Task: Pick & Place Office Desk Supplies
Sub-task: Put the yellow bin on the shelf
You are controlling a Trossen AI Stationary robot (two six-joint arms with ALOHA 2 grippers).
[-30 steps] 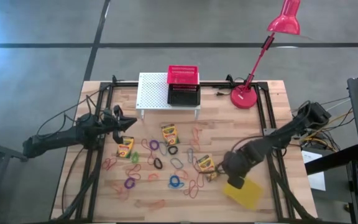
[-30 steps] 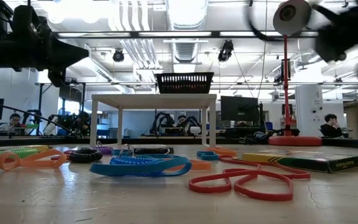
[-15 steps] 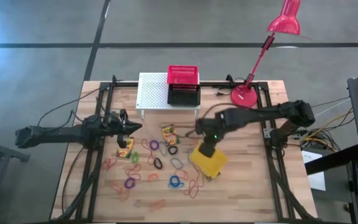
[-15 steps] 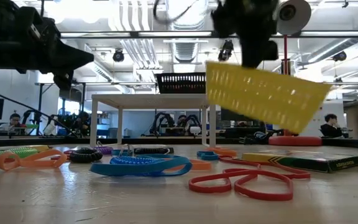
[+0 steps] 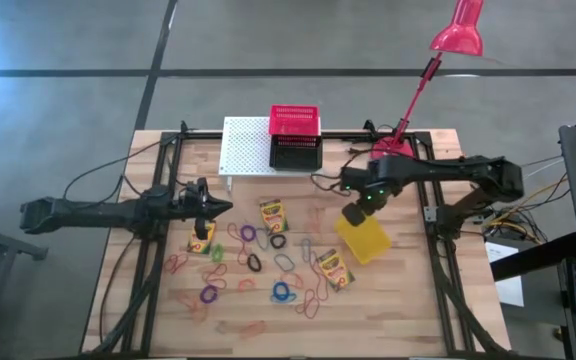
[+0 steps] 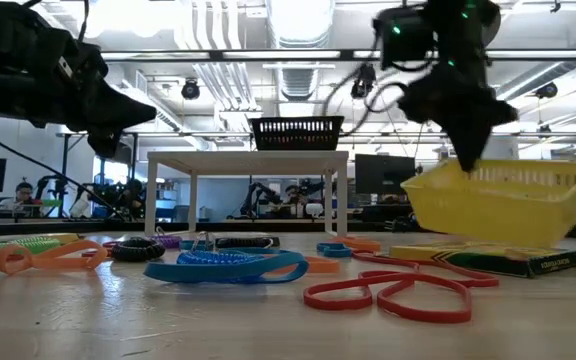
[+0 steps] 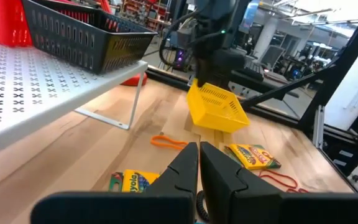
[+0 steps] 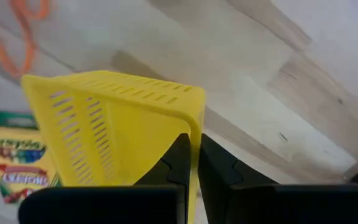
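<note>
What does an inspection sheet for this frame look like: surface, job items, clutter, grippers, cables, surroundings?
Surface: wooden table, bare at the right.
Job's things: yellow basket held above the table; red basket and black basket on the white stand; three crayon boxes; elastic loops scattered mid-table.
Clutter: red lamp.
Grippers: right gripper shut on the yellow basket's rim; left gripper shut, empty, above a crayon box.
Cables: bundle beyond the right edge.
Surroundings: people seated at desks behind.

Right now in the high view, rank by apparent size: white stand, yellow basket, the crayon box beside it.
1. White stand
2. Yellow basket, held above the table, so nearer the camera and looking bigger than it is
3. Crayon box
</note>
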